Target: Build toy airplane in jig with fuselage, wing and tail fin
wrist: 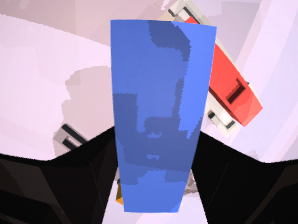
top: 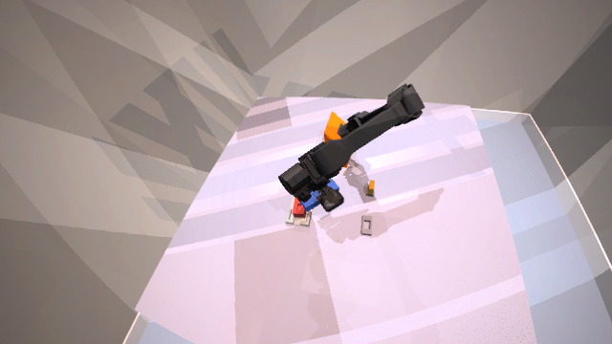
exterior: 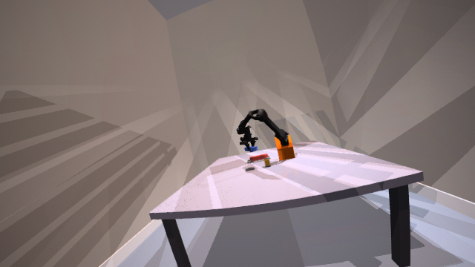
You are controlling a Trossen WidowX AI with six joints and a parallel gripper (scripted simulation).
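My gripper (top: 319, 197) (exterior: 249, 143) (wrist: 154, 129) is shut on the blue wing (top: 312, 202) (exterior: 251, 148) (wrist: 160, 96) and holds it in the air, just right of and above the jig. The red fuselage (top: 298, 208) (exterior: 259, 157) (wrist: 232, 86) lies in the pale cradle (top: 302, 221) (wrist: 178, 10). In the wrist view the wing hangs beside the fuselage and covers part of its left side. The small yellow-orange tail fin (top: 371, 187) (exterior: 267, 162) stands on the table to the right of the jig, apart from the gripper.
The arm's orange base block (top: 333, 126) (exterior: 285, 151) stands at the back of the table. A small grey holder (top: 366, 225) (exterior: 249, 168) (wrist: 68, 135) lies on the table in front of the tail fin. The table's edges are far from the parts.
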